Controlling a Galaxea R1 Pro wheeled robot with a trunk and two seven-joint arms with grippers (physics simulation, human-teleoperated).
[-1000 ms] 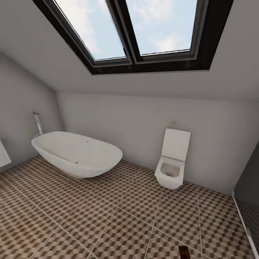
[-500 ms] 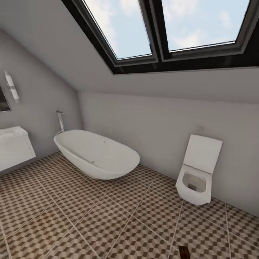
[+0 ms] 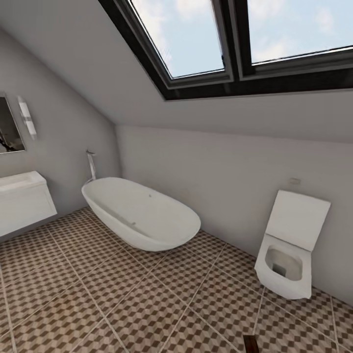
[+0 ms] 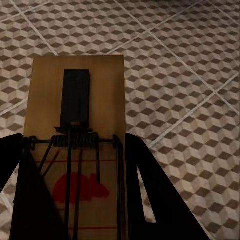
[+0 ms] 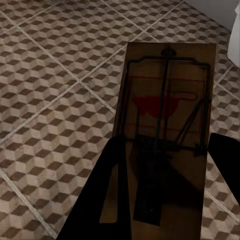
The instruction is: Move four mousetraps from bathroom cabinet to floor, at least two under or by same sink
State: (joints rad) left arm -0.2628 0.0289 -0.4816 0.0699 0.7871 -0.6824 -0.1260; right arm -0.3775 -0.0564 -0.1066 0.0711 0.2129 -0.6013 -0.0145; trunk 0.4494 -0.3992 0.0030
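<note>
I've got a mousetrap [image 4: 75,145] pinched in my left gripper [image 4: 75,200] and another mousetrap [image 5: 167,135] in my right gripper [image 5: 162,195] — both held above the bathroom floor [image 3: 147,304], bathtub [image 3: 142,213] ahead.

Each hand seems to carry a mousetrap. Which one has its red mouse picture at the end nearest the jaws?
The mousetrap in the left gripper: its red mouse lies between the jaws. On the right gripper's mousetrap, the red mark sits farther out.

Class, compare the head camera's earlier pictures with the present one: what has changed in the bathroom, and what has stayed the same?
The camera swung left, not the fixtures: the bathtub and toilet slid rightward in the picture, and a wall-hung sink with a mirror came into view at left. The fixtures, skylight and bathroom floor themselves look unmoved.
</note>
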